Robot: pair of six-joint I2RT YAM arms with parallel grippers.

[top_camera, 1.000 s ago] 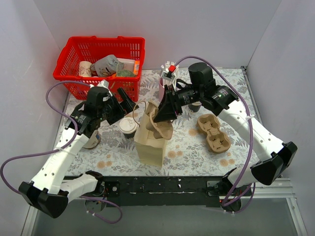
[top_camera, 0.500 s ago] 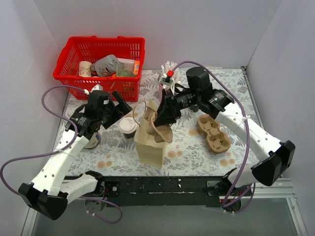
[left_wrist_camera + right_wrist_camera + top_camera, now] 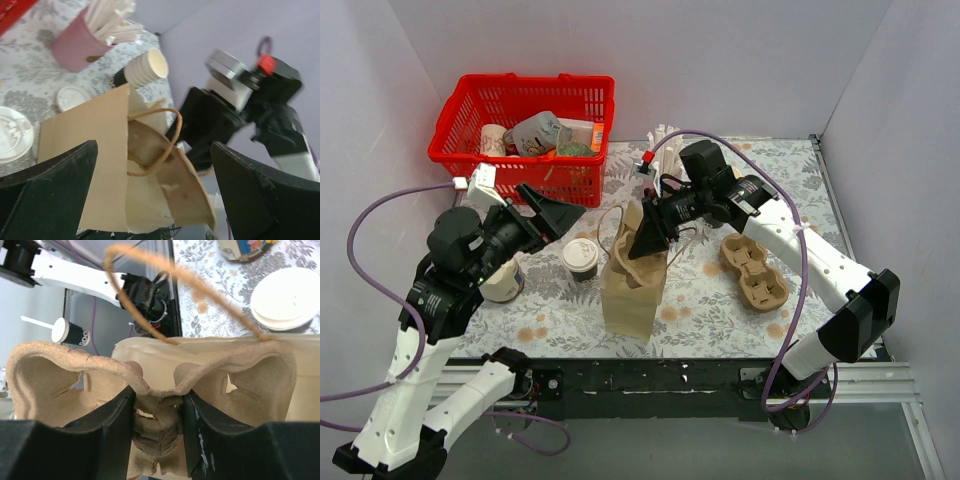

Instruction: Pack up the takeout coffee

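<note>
Seating a pulp cup carrier point(image 3: 150, 375) in the open paper bag point(image 3: 628, 300) appears to be the step in hand: the right tool point(image 3: 645, 243) is clamped on the carrier's central ridge at the bag's mouth. The left tool point(image 3: 558, 210) hangs wide, holding nothing, above the bench point(image 3: 720, 300). The takeout coffee point(image 3: 581, 256) stands upright mid-bench, just beside the bag on its left-edge side, dark brown, white lid fitted. Next move, as judged: release the carrier squarely, then take the cup without tipping it.

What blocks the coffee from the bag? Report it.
The pulp cup carrier, clamped in the right pincer, sits in the mouth of the paper bag, next to the takeout coffee. Nothing visible stands between the open left pincer and the coffee.
</note>
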